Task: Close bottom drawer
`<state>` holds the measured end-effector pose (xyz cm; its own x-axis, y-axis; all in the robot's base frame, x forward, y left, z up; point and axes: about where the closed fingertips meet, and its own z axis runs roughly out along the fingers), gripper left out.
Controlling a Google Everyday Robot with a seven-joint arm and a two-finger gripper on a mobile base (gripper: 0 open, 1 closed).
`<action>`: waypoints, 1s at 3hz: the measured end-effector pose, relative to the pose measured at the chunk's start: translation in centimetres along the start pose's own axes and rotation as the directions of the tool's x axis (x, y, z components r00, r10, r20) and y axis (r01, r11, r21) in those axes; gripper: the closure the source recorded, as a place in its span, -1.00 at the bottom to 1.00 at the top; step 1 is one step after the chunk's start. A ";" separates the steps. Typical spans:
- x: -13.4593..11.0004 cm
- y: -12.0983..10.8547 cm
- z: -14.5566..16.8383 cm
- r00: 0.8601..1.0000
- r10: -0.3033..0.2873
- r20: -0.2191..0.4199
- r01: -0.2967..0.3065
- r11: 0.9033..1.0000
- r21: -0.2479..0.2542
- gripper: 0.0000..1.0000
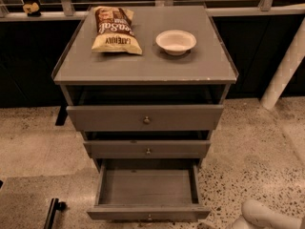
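The grey cabinet stands in the middle of the camera view with its three drawers facing me. The bottom drawer is pulled far out, its plain grey box open and empty, with a small round knob on its low front panel near the frame's lower edge. The middle drawer and the top drawer each stick out a little. A white rounded arm segment shows at the bottom right, beside the bottom drawer's right front corner. The gripper itself lies out of view.
A chip bag and a white bowl sit on the cabinet top. A white slanted post stands at the right on the speckled floor. A black part lies at the lower left.
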<state>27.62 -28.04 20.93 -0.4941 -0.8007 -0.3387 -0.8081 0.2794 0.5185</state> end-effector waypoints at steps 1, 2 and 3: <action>-0.2 0.0 1.3 0.995 -0.058 0.078 0.061 0.997 -0.039 -1.00; -0.5 -0.6 2.0 0.963 -0.189 0.189 0.205 0.977 -0.065 -1.00; -0.9 -1.1 2.5 0.902 -0.341 0.263 0.368 0.928 -0.058 -1.00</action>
<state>28.19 -26.29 18.75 -0.2545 -0.6785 -0.6891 -0.9131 -0.0662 0.4023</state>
